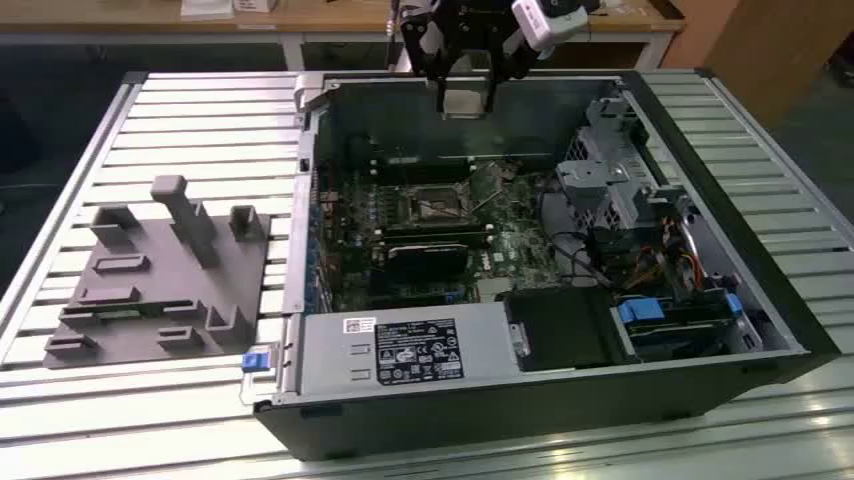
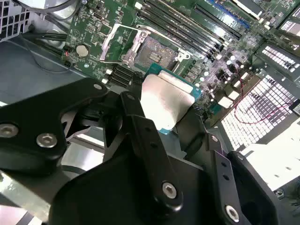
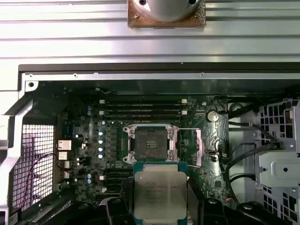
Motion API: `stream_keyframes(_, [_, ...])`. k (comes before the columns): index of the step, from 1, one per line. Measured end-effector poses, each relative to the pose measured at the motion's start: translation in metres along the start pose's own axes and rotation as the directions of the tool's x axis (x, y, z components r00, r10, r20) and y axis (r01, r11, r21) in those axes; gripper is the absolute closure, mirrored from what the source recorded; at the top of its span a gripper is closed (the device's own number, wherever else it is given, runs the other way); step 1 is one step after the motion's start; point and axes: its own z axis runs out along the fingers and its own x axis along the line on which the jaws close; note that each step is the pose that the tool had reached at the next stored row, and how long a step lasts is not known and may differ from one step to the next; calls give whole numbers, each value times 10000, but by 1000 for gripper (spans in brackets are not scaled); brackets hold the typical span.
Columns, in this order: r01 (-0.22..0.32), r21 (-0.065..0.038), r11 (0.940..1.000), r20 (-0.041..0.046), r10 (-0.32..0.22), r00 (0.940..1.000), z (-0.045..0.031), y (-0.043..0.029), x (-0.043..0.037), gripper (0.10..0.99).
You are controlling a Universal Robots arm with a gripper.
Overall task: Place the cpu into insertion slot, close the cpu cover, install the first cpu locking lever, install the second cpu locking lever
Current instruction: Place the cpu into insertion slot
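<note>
**Step one in hand: cpu held in the air above the open case**

Exterior view's left: a grey moulded fixture block [image 1: 160, 280] sits on the slatted metal table [image 1: 200, 110], well apart from the work.

Centre: a black computer case [image 1: 534, 410] lies open, with the green motherboard [image 1: 400, 215] facing up.

The pincer [image 1: 465, 95] hangs over the case's far wall with its fingers pointing down. Its jaws are closed on opposite edges of the cpu [image 1: 465, 102] — a small flat square chip with a silvery-tan metal top. The chip is in the air, well clear of the board.

In the first wrist view the insertion slot [image 3: 150, 143], a square socket with a dark centre and thin silver rim, lies bare and apart from the chip. The cpu cover [image 3: 200, 147], a thin silver frame plate, is swung open beside it.

Judgement: this is the placing step and it is not yet done; the cover and levers are not begun. Seating calls for the chip to be level, square to the socket and centred over it — no tilt and little force.
</note>
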Motion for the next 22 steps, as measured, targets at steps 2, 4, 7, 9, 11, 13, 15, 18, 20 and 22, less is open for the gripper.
stream_keyframes(2, [0,0,10000,1,0,10000,0,0,0,545])
stream_keyframes(4, [0,0,10000,0,0,10000,0,0,0,545])
stream_keyframes(7, [0,1,10000,0,0,10000,1,0,0,545])
stream_keyframes(9, [0,0,10000,0,0,10000,11,-1,0,545])
stream_keyframes(11, [1,-1,10000,1,-1,10000,25,-2,0,545])
stream_keyframes(13, [0,0,10000,3,0,10000,39,-4,3,545])
stream_keyframes(15, [1,0,10000,12,-1,10000,58,-6,11,545])
stream_keyframes(18, [4,-2,10000,42,-4,10000,85,-9,37,545])
stream_keyframes(20, [6,-1,10000,64,-6,10000,103,-11,58,545])
stream_keyframes(22, [7,-2,10000,77,-7,10000,123,-13,73,545])
